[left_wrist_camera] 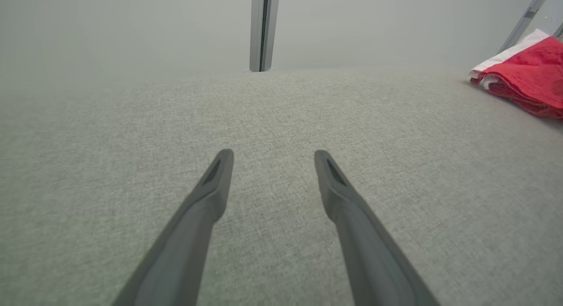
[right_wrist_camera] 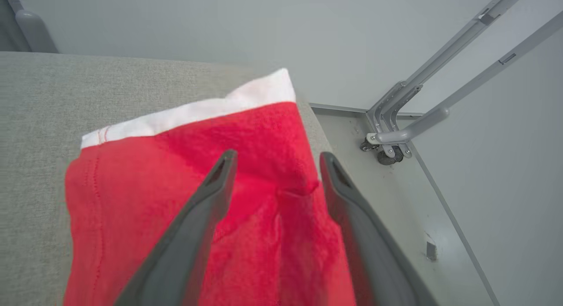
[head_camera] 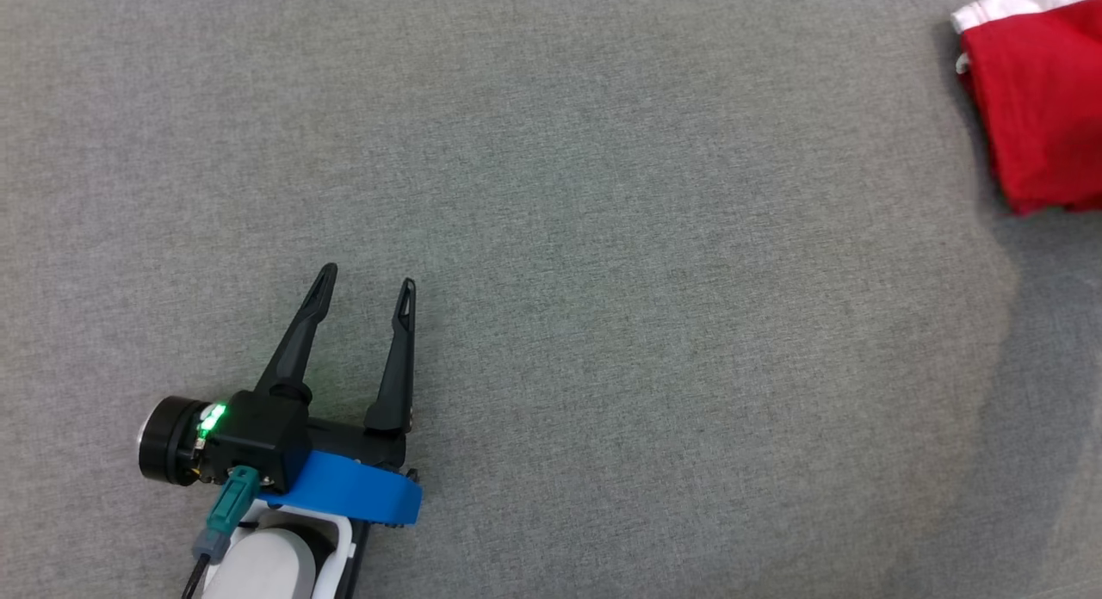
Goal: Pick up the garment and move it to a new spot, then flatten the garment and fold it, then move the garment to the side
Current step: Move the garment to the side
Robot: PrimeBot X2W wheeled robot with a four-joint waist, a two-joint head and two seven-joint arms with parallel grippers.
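Grey fabric covers the worktop (head_camera: pixel 551 151), with broad open room between the two arms. Red with a white band, the garment (head_camera: pixel 1042 108) lies folded at the far right corner, close to the drop to the floor (right_wrist_camera: pixel 396 209). The right pincer (right_wrist_camera: pixel 278 154) hangs spread over it, gripping nothing; the left pincer (head_camera: pixel 368 276) sits released, well apart. Setting aside seems just done: next, back the right pincer away and leave the cloth at the right.
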